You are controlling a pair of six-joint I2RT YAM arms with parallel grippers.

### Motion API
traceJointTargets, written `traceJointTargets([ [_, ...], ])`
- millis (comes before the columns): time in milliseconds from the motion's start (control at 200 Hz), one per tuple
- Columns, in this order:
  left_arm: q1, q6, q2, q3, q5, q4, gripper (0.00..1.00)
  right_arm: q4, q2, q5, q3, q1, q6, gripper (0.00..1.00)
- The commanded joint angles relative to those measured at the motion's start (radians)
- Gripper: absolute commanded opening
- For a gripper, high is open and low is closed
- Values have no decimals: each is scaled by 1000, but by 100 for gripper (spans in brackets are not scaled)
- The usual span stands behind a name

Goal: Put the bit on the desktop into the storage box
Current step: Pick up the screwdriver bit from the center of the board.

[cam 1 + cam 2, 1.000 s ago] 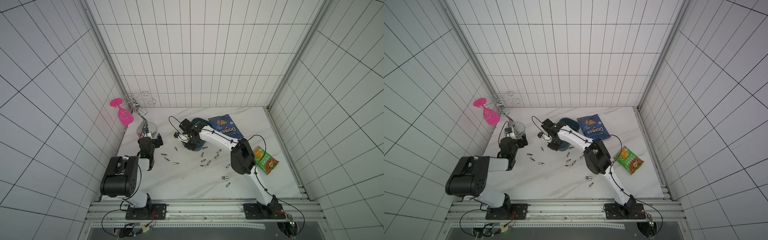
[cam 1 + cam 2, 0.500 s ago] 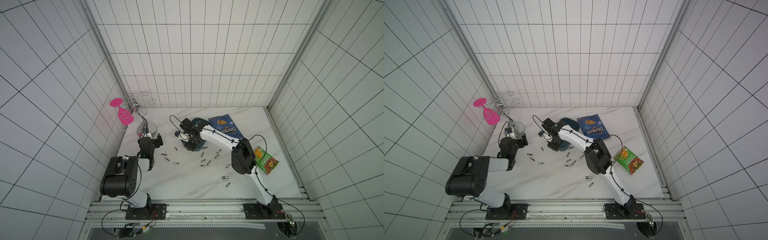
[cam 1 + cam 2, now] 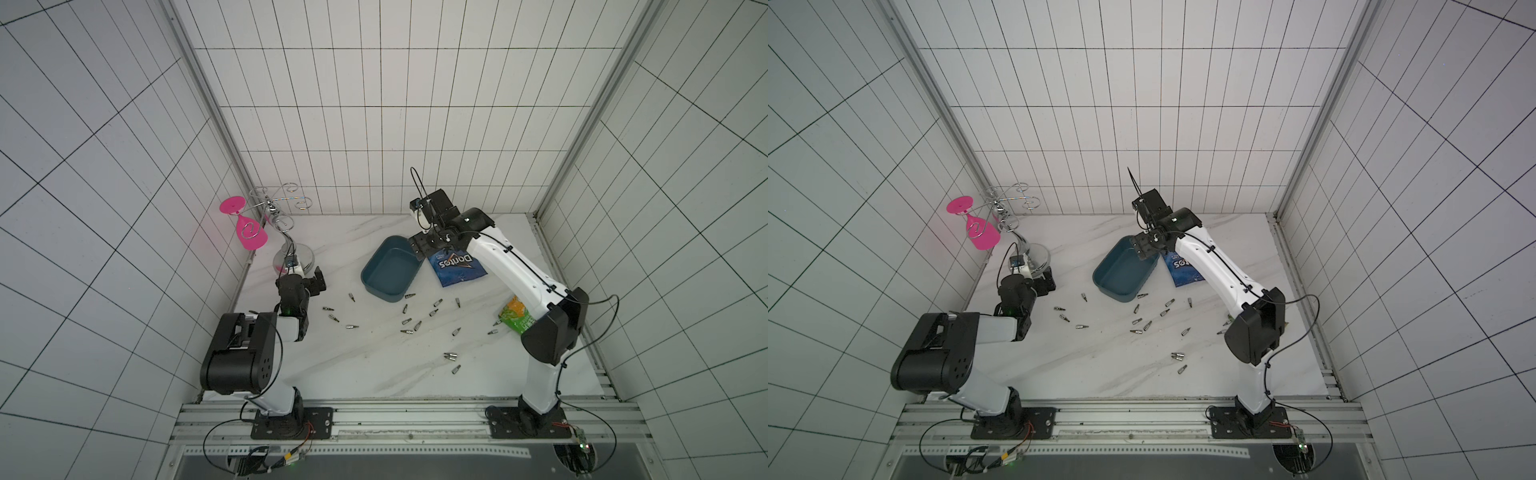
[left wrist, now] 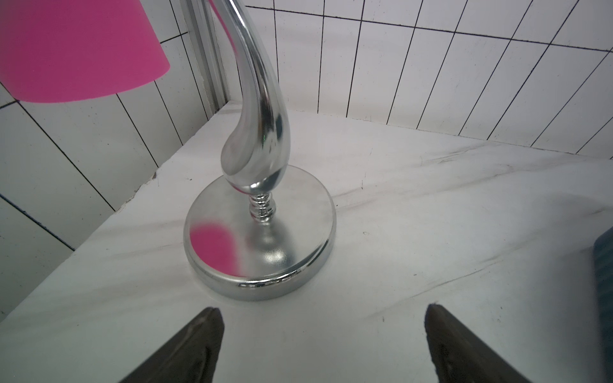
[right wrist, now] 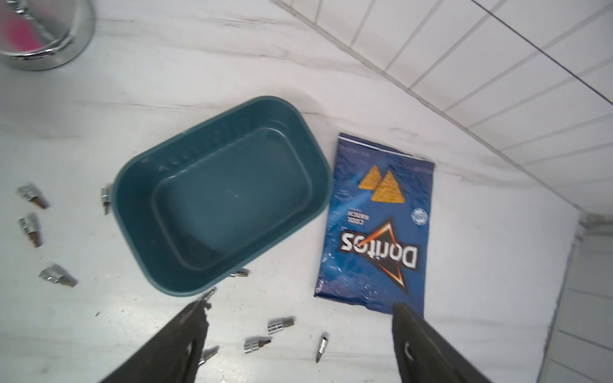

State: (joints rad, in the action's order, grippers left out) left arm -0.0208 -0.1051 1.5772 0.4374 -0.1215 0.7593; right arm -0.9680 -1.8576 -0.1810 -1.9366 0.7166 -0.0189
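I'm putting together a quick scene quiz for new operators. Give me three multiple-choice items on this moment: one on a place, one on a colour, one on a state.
1. Where does the chip bag lie? A on the desktop beside the storage box; B inside that box; C propped upright against the wall.
2. What colour is the glass hanging on the metal stand? A green; B pink; C yellow.
3. How does the right gripper stand? A open; B shut on nothing; C shut on the chip bag.
Answers: 1 A, it lies flat next to the box's rim; 2 B, bowl and foot are bright pink; 3 A, its fingers stand wide apart in the right wrist view.
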Motion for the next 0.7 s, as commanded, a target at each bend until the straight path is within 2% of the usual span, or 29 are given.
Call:
traceJointTargets([
  [0,-2,2,-16,14,5,11,98,-61,53,-102,134,-39,-145,89],
  [165,-1,2,-18,13,4,13,98,-71,171,-105,276,-86,-283,89],
  [285,2,28,-25,20,21,40,95,-72,212,-119,344,-90,-309,89],
  [395,5,4,-107,116,-13,-243,95,-77,219,-103,374,-105,-315,89],
  [565,17,-29,-206,154,-50,-326,95,-79,227,-94,385,-116,-320,89],
  [695,34,-136,-271,313,-112,-693,95,-100,240,-93,394,-124,-332,89],
])
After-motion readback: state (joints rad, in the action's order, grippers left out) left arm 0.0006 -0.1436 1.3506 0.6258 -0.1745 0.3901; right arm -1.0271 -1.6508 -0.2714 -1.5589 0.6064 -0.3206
